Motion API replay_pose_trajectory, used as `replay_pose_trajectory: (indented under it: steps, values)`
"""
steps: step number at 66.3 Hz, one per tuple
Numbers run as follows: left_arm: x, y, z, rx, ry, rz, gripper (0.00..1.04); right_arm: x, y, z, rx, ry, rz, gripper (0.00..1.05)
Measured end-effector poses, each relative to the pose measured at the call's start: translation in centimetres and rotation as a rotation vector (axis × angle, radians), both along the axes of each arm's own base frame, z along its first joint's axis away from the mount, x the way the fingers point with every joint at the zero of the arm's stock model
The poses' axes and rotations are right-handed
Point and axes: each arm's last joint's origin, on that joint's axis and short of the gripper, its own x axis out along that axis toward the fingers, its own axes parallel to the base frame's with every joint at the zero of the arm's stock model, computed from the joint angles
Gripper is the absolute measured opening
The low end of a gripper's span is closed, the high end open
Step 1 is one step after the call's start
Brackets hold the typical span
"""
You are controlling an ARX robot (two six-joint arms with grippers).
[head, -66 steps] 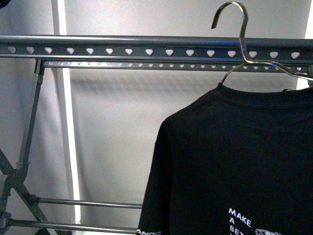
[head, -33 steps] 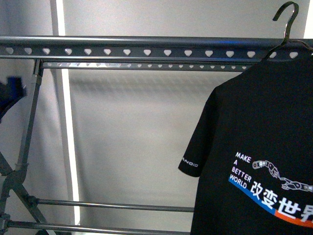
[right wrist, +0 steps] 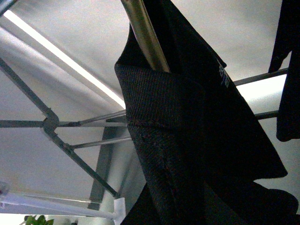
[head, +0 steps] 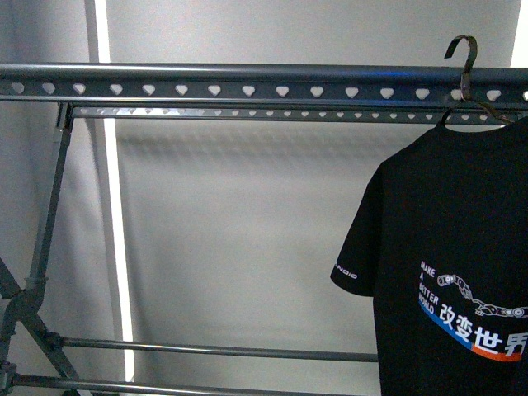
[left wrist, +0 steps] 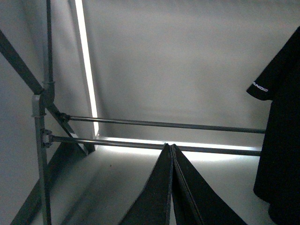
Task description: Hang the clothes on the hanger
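Observation:
The clothes, a black T-shirt with a white "MAKE A BETTER WORLD" print, hang at the far right of the front view from a thin wire hook. That hook overlaps the top rail of the hanger, a dark grey rack punched with heart-shaped holes; whether it rests on the rail I cannot tell. In the right wrist view black cloth and a metal wire take up the middle of the frame and hide the right gripper's fingers, which are shut on the clothes. My left gripper is shut and holds nothing, low in front of the rack's crossbars.
The rack's slanted legs stand at the left, with two thin lower crossbars running across. A plain grey wall with a bright vertical strip lies behind. The shirt's sleeve shows beside the left gripper.
The T-shirt has moved right and away from the camera, toward the rail, and its hook has come down. A dark blue shape at the left edge half a second ago is gone.

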Motion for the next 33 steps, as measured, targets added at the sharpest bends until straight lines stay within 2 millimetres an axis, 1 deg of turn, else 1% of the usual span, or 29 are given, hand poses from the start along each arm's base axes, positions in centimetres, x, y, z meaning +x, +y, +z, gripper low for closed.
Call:
replay_pose_trajectory:
  steps: [9,10,15,22,26,30,33]
  values:
    - [-1.1,0.0,-0.7,0.000,-0.006,-0.001,0.04,-0.2,0.1,-2.6,0.007,0.027,-0.010,0.05]
    - [-1.2,0.0,-0.8,0.000,-0.006,-0.001,0.04,-0.3,0.2,-3.1,0.010,0.030,-0.009,0.05]
    - [-1.7,0.0,-1.2,0.000,-0.003,-0.001,0.04,-0.8,0.5,-4.2,0.003,0.025,-0.010,0.07]
    - [-2.4,0.0,-1.6,0.000,-0.002,-0.001,0.04,-1.9,0.9,-5.1,-0.009,-0.007,-0.024,0.22]
    - [-2.8,0.0,-1.8,0.000,-0.003,-0.001,0.04,-2.9,1.2,-5.5,-0.032,-0.048,-0.047,0.33]
    - [-3.1,0.0,-1.9,0.001,-0.003,-0.001,0.04,-3.9,1.4,-5.5,-0.070,-0.109,-0.077,0.41]
    - [-3.4,0.0,-2.1,0.001,-0.003,-0.001,0.04,-5.2,1.6,-5.2,-0.093,-0.189,-0.106,0.50]
